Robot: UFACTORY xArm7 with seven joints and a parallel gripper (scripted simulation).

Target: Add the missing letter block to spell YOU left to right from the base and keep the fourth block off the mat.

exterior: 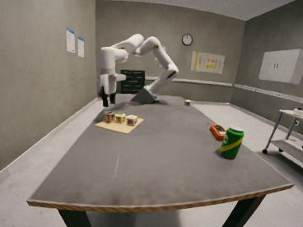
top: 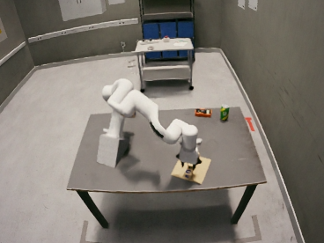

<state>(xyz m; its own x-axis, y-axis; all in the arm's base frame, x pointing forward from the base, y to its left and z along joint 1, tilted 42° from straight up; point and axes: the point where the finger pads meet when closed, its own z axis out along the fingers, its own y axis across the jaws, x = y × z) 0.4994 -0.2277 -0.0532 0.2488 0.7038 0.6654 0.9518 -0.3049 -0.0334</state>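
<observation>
Here the gripper [exterior: 107, 99] hangs above the tan mat [exterior: 123, 127], fingers parted and holding nothing. In the exterior view three blocks [exterior: 119, 118] stand on the mat in a close row, touching or nearly so. The gripper is apart from them, over the end of the row that lies nearest the left wall, just above the outermost block [exterior: 109, 117].

The row's long axis runs roughly across the mat, parallel to its longer edge as far as can be judged. A fourth block [exterior: 188, 102] sits well apart, near the far edge of the table [exterior: 173, 164], off the mat.

Judged from this layout, the placing appears done and only a retreat upward remains; only the outermost block lies below the fingers.

Hard to make out:
- The letters on the block tops are too small to read, so spelling and orientation cannot be confirmed.
- In the top view the arm's wrist covers most of the row; one block [top: 189, 173] shows.
</observation>
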